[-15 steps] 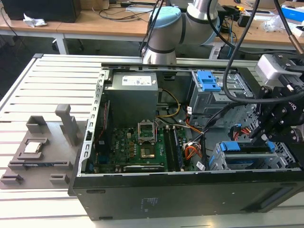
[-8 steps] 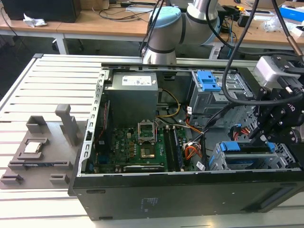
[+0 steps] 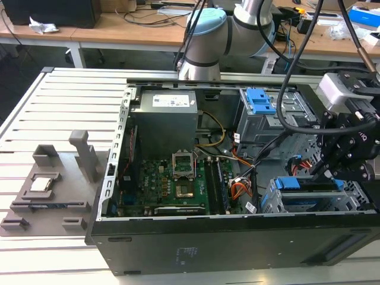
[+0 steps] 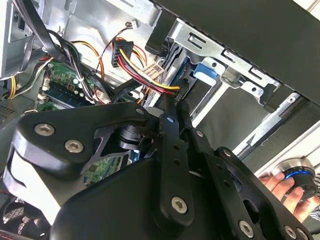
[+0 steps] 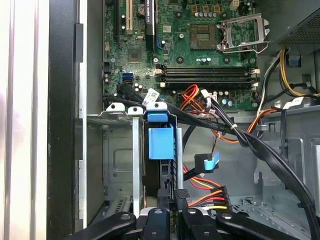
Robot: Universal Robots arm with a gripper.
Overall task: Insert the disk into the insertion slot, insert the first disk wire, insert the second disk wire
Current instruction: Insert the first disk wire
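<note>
The disk (image 5: 161, 142) sits in the insertion slot (image 5: 116, 165), its blue carrier end facing out between the grey metal rails. In the exterior view the disk (image 3: 290, 183) lies low in the slot (image 3: 354, 191) at the case's front right corner. My gripper (image 5: 174, 194) hangs right at the disk's back edge, shut on the black plug of a disk wire (image 5: 206, 198) with red, yellow and orange strands. In the second wrist view the gripper (image 4: 173, 94) pinches the same wire (image 4: 159, 86). A second wire with a blue-latched plug (image 5: 207, 163) lies loose beside the slot.
The open case holds a motherboard (image 3: 172, 184), a power supply (image 3: 164, 116) and a taller drive cage (image 3: 264, 116) with blue latches. Black cables (image 5: 250, 142) cross close to the slot. A person's hand (image 4: 281, 189) rests on a round knob outside the case.
</note>
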